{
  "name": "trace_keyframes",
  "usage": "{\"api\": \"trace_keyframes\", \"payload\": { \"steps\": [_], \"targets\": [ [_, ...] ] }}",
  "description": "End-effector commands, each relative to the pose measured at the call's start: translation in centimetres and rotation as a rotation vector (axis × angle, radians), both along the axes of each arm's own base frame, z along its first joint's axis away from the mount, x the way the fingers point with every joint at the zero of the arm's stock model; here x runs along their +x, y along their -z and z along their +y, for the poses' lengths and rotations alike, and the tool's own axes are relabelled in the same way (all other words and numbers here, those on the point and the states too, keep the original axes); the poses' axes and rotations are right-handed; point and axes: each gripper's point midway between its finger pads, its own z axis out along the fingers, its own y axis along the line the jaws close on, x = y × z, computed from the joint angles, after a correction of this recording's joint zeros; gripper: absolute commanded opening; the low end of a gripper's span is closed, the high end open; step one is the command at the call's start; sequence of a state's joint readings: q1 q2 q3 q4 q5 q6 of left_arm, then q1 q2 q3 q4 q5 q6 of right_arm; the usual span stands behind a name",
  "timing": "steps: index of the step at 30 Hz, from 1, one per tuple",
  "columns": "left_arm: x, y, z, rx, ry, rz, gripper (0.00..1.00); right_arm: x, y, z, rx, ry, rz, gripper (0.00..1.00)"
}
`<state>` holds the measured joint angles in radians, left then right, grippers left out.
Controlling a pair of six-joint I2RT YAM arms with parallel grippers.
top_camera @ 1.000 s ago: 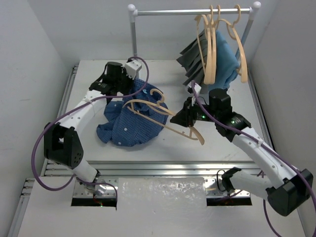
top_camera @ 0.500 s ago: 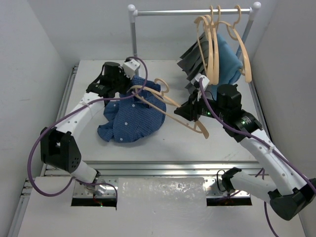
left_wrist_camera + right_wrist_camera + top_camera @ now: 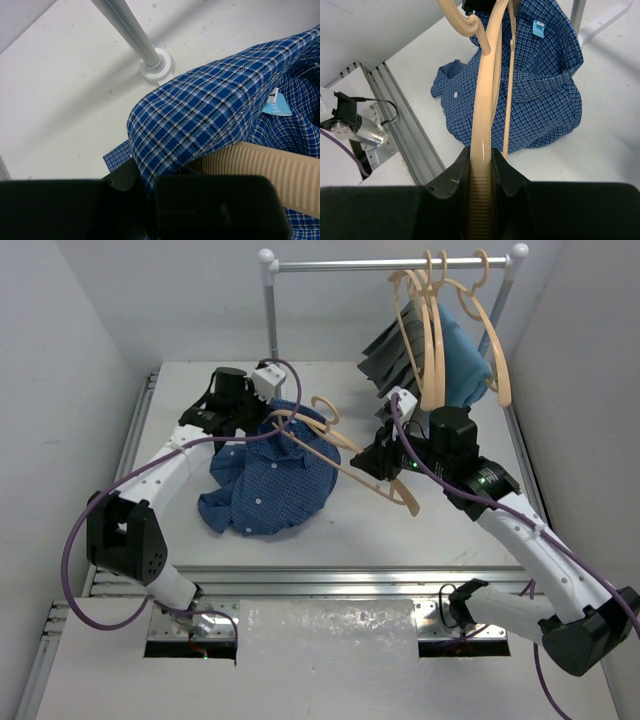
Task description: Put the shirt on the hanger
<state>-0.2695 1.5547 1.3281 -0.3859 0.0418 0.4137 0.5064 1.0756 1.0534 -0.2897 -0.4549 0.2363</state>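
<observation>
The dark blue checked shirt (image 3: 268, 475) lies bunched on the white table, its collar end lifted. My left gripper (image 3: 258, 418) is shut on the shirt's collar fabric (image 3: 200, 115) at the far side. The pale tan hanger (image 3: 345, 455) reaches from my right gripper (image 3: 385, 462) toward the collar, its hook (image 3: 322, 412) up near the left gripper. My right gripper (image 3: 481, 172) is shut on one hanger arm (image 3: 485, 100). The hanger's other arm end (image 3: 260, 167) lies under the collar fabric in the left wrist view.
A white clothes rail (image 3: 390, 262) stands at the back, its post foot (image 3: 156, 65) close behind the shirt. Several tan hangers (image 3: 430, 330), a light blue cloth (image 3: 462, 355) and a grey pleated garment (image 3: 390, 360) hang at its right end. A metal rail (image 3: 300, 580) edges the table front.
My right gripper rose and moved slightly back with the hanger. My left gripper kept hold of the collar and held it in place.
</observation>
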Motion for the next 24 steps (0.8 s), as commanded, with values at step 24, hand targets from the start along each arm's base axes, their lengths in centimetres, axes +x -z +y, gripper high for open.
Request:
{"api": "trace_keyframes", "payload": {
  "steps": [24],
  "targets": [
    [-6.5, -11.5, -7.3, -0.291, 0.383, -0.082, 0.00, 7.3, -2.2, 6.6, 0.245, -0.074, -0.115, 0.00]
  ]
}}
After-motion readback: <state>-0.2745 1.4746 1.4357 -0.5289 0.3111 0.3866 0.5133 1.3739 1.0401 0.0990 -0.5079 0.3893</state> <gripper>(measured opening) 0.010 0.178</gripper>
